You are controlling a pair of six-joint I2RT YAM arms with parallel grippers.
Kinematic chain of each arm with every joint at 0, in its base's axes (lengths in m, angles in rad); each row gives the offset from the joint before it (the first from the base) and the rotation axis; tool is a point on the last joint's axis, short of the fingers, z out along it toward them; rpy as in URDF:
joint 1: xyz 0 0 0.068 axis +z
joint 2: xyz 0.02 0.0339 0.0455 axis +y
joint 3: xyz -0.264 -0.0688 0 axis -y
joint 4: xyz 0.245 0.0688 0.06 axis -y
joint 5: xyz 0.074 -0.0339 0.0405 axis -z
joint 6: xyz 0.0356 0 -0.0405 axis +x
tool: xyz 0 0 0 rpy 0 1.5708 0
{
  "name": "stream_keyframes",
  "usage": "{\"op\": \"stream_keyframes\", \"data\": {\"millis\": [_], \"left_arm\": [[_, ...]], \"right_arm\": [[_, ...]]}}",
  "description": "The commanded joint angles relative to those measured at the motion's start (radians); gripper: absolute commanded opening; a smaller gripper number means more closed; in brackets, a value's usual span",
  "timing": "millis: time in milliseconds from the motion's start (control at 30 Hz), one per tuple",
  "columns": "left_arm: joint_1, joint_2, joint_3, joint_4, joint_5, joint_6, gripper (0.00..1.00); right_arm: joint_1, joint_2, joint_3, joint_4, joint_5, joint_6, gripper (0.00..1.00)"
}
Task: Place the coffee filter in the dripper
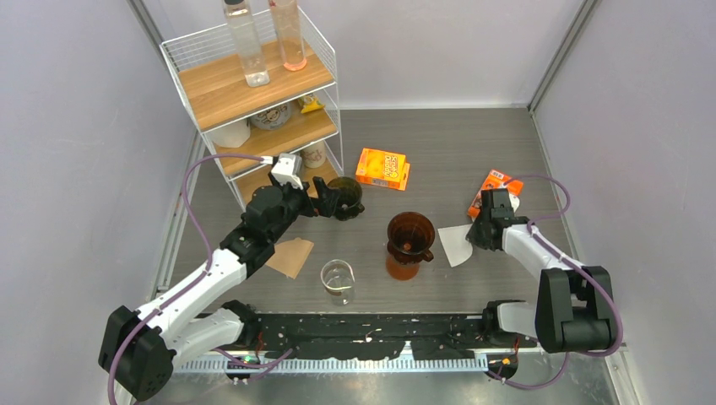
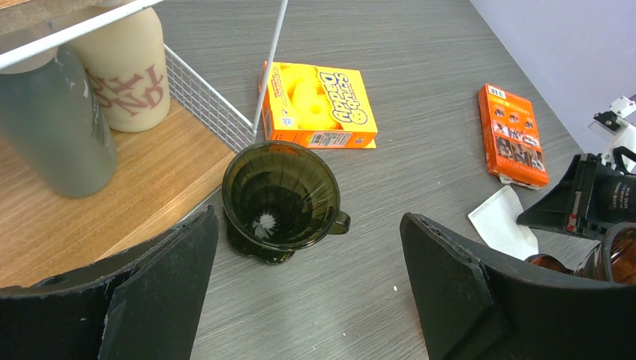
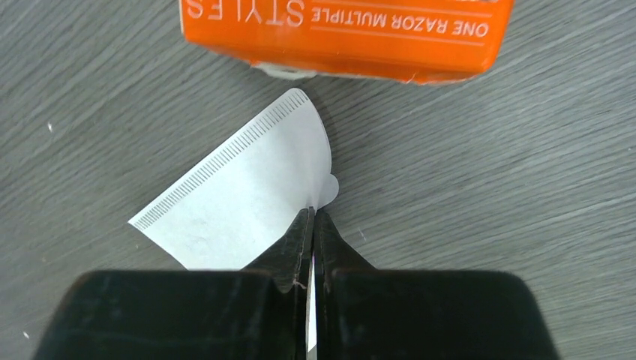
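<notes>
Top external: one green dripper (image 1: pixel 347 193), one brown dripper (image 1: pixel 410 230), one white filter (image 1: pixel 455 245); right hand (image 1: pixel 472 239) clamps it, left hand (image 1: pixel 330 201) apart.

Left arm (image 1: pixel 211 278) stretched forward, left gripper (image 2: pixel 307 300) spread wide; right arm (image 1: pixel 540 249) bent inward, right gripper (image 3: pixel 313 219) pinched tight.

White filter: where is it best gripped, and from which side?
Probably at its curved edge beside the small tab, coming in low from the right arm's side. The filter lies flat on the table, so only a thin edge can be pinched; the right gripper sits with jaws shut there.
</notes>
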Motion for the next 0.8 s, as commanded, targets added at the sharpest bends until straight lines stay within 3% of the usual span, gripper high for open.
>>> {"op": "stream_keyframes", "data": {"millis": [0, 300, 467, 767], "left_arm": [[-0.002, -0.013, 0.016, 0.027, -0.001, 0.011, 0.99], [-0.002, -0.036, 0.047, 0.016, 0.073, 0.013, 0.99], [-0.003, -0.056, 0.090, 0.014, 0.182, 0.028, 0.99], [-0.003, -0.004, 0.235, -0.032, 0.521, 0.043, 0.99]], "right_arm": [[0.003, -0.082, 0.031, -0.047, -0.061, -0.067, 0.05], [0.004, -0.367, 0.173, -0.075, -0.088, -0.165, 0.05], [0.004, -0.428, 0.246, -0.050, -0.208, -0.199, 0.05], [0.097, -0.404, 0.297, 0.248, -0.450, -0.186, 0.05]]}}
